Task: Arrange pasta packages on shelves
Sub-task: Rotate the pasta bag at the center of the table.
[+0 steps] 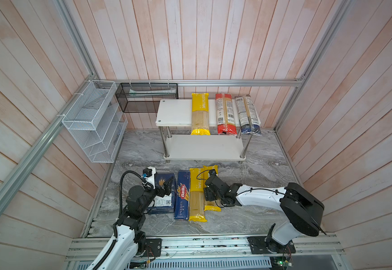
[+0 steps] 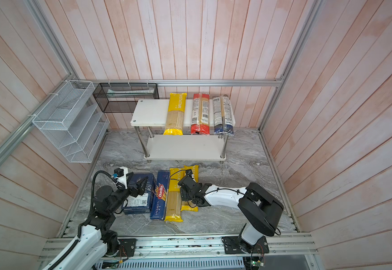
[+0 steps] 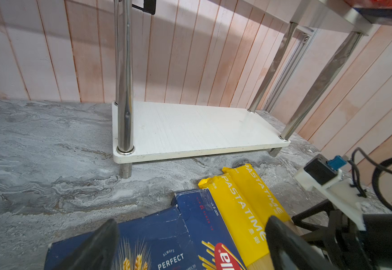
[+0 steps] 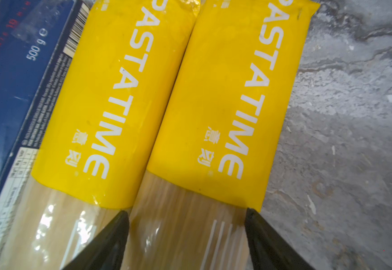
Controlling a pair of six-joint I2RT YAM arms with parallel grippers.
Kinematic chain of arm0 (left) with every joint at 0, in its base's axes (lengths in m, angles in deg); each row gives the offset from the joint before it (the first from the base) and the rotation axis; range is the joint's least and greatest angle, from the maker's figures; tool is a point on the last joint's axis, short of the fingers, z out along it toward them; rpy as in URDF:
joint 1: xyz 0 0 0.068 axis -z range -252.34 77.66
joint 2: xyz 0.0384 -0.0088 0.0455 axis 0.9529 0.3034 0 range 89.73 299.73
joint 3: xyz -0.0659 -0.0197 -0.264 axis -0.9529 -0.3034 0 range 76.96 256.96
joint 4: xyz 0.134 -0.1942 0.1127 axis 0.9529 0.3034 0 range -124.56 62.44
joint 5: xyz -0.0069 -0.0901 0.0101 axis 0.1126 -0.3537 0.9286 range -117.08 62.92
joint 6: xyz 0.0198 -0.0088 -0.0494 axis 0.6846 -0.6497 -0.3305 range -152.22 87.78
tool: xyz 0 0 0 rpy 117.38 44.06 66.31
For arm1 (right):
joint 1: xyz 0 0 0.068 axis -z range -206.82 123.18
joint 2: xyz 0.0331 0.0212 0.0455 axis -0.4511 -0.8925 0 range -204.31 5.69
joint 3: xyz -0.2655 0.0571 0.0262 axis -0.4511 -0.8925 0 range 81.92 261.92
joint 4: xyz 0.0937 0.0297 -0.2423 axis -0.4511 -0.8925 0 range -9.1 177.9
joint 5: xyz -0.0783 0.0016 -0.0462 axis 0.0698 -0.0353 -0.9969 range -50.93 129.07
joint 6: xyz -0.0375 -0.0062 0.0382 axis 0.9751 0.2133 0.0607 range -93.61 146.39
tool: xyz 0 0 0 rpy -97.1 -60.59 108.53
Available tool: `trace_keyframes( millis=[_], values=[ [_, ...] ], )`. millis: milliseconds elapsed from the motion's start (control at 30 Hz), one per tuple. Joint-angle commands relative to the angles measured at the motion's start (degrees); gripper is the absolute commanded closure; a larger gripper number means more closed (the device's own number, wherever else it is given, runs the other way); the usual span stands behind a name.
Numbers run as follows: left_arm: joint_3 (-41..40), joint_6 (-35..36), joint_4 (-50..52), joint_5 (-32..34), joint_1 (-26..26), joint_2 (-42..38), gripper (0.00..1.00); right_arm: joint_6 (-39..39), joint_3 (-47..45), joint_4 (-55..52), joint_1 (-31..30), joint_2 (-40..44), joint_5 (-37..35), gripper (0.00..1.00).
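Lining up a grab on the end PASTATIME bag (image 4: 225, 105), flat on the bench (image 4: 353, 117).
Right end effector (image 4: 185, 211) straddles it, jaws wide, not pinching; next, I reckon, squeeze and lift toward the bare lower shelf (image 1: 204, 147). Left end effector (image 3: 190, 222) hangs open over a Barilla box (image 3: 155, 233).

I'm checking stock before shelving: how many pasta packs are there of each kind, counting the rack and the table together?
yellow bags: 3
red-ended bag: 1
blue-ended bag: 1
blue boxes: 2
Total: 7
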Motion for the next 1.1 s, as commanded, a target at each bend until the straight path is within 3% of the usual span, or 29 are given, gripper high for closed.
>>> trace_keyframes(
  millis=[0, 567, 1067],
  values=[
    [0.6, 0.7, -0.2, -0.1, -0.2, -0.4, 0.0, -0.2, 0.8, -3.8, 0.3, -0.8, -1.2, 0.21],
    [0.6, 0.7, -0.3, -0.2, -0.3, -0.2, 0.0, 0.2, -0.3, -10.8, 0.3, -0.2, -3.8, 0.19],
    [0.6, 0.7, -0.3, -0.2, -0.3, -0.3, 0.0, 0.8, -4.8, -11.2, 1.9, 11.9, -2.0, 0.17]
  ],
)
